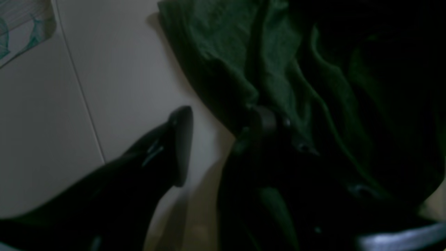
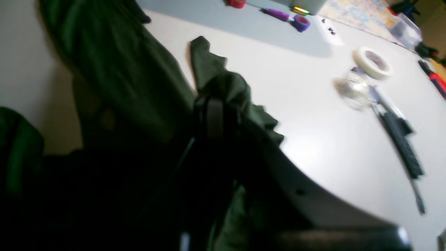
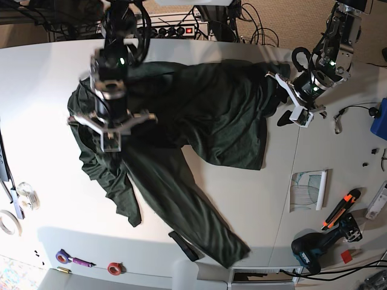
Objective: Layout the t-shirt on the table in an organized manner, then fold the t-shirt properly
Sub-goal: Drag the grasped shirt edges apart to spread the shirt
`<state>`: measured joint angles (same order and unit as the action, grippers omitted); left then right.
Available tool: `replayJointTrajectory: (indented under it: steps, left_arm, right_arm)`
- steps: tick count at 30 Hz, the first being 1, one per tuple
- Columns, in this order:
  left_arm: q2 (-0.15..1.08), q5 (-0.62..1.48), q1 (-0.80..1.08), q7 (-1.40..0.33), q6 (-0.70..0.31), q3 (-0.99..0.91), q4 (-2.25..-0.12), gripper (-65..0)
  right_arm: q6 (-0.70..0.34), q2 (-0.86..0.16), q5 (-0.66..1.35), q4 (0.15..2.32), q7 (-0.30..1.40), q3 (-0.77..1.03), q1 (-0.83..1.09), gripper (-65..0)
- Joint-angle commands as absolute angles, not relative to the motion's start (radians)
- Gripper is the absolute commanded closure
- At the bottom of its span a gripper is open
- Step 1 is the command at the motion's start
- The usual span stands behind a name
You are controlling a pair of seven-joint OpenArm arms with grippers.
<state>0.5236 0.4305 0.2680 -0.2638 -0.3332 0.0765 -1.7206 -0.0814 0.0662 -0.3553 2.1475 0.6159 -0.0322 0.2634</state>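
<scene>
A dark green t-shirt [image 3: 199, 115] lies spread and wrinkled across the white table [image 3: 48, 72], one long part trailing toward the near edge. My right gripper [image 3: 110, 140] is at the shirt's left side. In the right wrist view this gripper [image 2: 217, 104] is shut on a bunched fold of the t-shirt [image 2: 223, 83]; both fingers show. My left gripper [image 3: 289, 99] stands at the shirt's right edge. In the left wrist view that gripper [image 1: 223, 139] is open, one black finger [image 1: 181, 146] over bare table, the other in the t-shirt [image 1: 244, 52].
Tape rolls [image 2: 372, 62], a black tool [image 2: 400, 139] and a purple marker [image 2: 285, 17] lie at the table's left end. A paper sheet [image 3: 308, 190], a drill [image 3: 314, 248] and an orange tool [image 3: 338, 208] sit at the right. A table seam [image 1: 83, 101] runs beside the left gripper.
</scene>
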Motion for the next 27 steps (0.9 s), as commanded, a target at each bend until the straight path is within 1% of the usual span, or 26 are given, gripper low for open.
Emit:
replayJointTrajectory:
  steps: [1, 6, 8, 12, 19, 27]
  left_arm:
    - [0.538, 0.439, 0.253, -0.24, -0.337, 0.07, -1.736, -27.5]
    - [0.538, 0.439, 0.246, -0.24, -0.337, 0.07, -1.736, -27.5]
    - [0.538, 0.439, 0.247, -0.241, -0.337, 0.07, -1.736, -27.5]
    - [0.538, 0.45, 0.247, -0.265, -0.337, 0.07, -1.736, -27.5]
    - [0.538, 0.45, 0.247, -0.271, -0.34, 0.07, -1.736, -27.5]
    - [0.538, 0.45, 0.246, -0.271, -0.34, 0.07, -1.736, -27.5]
  right_arm:
    - [-0.078, 0.064, -0.356, 2.204, 0.599, -0.032, 0.282, 0.0]
    - [-0.078, 0.004, -0.358, 2.356, 0.713, -0.032, 0.421, 0.0]
    - [-0.078, -0.025, -0.361, 2.356, 0.766, -0.032, 0.471, 0.0]
    - [-0.078, -0.08, -0.394, 2.356, 0.818, -0.032, 0.55, 0.0]
    - [-0.077, -0.154, -0.527, 2.356, 1.036, -0.031, 0.588, 0.0]
    - [-0.075, -0.16, -0.532, 2.356, 1.047, -0.031, 0.588, 0.0]
